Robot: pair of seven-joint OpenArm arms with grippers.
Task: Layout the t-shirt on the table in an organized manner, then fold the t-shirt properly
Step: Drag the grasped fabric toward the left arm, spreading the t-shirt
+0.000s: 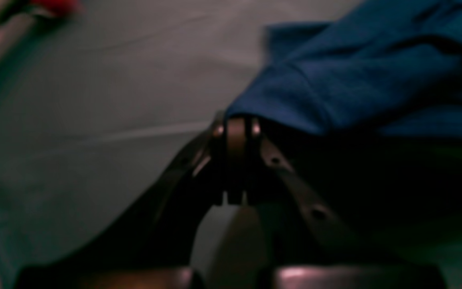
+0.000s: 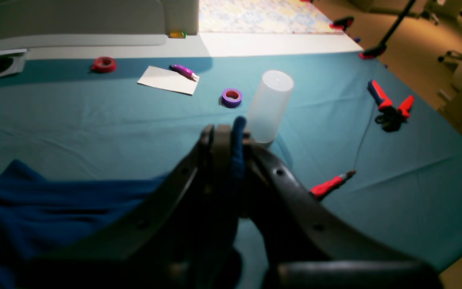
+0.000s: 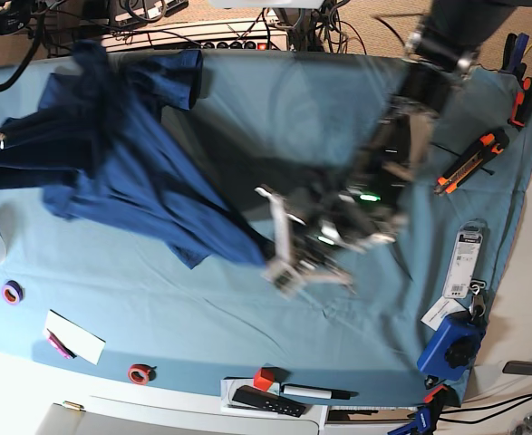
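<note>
While the t-shirt (image 3: 111, 154) lies bunched across the upper left of the teal surface (image 3: 356, 344), the left claw (image 1: 237, 128) has clamped shut on a hem and the right claw (image 2: 231, 136) pinches blue fabric: the laying-out step, apparently, calling next for spreading the cloth flat.

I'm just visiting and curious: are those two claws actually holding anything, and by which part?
Both grip the navy t-shirt. The left gripper pinches a folded edge of it; the right gripper pinches a bit of fabric, though which part cannot be told.
</note>
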